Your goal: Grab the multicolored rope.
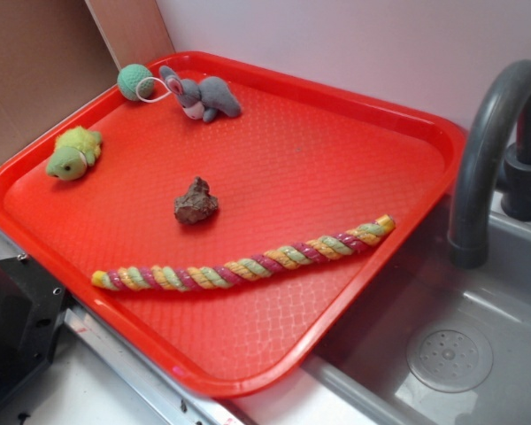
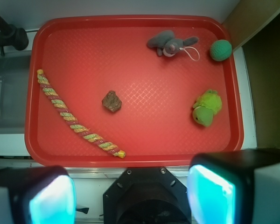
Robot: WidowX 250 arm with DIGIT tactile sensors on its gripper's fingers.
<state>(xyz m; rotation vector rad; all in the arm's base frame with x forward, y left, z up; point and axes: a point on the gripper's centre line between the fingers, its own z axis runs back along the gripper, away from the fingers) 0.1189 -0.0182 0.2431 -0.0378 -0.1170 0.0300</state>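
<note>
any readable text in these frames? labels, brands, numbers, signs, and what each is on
None: no words, labels, brands, numbers or signs show in either view.
Red tray: only a woven surface texture, no print.
Multicolored rope, green plush turtle, grey plush mouse, green ball, brown lump: no tags or lettering.
Faucet and sink: unmarked.
Gripper: fingers blank, no markings.

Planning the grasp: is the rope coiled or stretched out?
Stretched out. The rope lies flat on the tray in one long, slightly curved line, no loops, apart from the toys.
</note>
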